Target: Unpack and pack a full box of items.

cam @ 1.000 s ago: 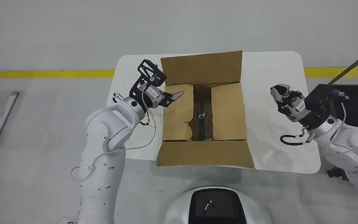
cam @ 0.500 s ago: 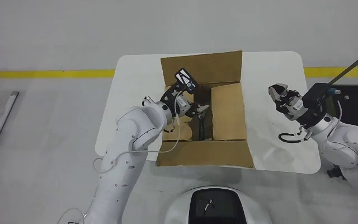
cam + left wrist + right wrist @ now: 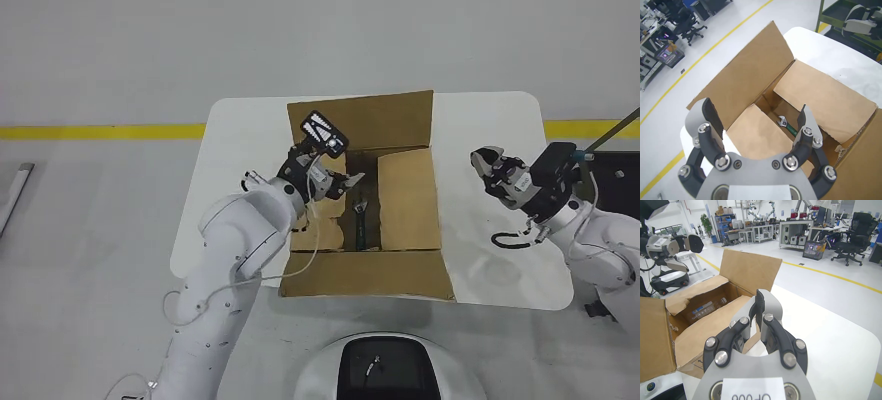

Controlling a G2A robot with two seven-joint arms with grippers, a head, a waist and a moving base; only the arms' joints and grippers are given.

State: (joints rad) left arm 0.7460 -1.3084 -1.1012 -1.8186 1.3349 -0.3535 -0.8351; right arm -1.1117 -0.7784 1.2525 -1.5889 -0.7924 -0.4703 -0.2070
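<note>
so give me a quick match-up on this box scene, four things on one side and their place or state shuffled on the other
1 left gripper
2 right gripper
3 wrench
4 far flap

a shut, over the table beside the box
b lying on the box floor
c open, above the box
d raised, folded open

Pairs: 1-c, 2-a, 3-b, 4-d

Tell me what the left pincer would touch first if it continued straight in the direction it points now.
Probably the nearer inner flap of the box, close to its edge. The open left pincer aims near the gap, so it might instead pass toward the wrench; depth is unclear.
</note>
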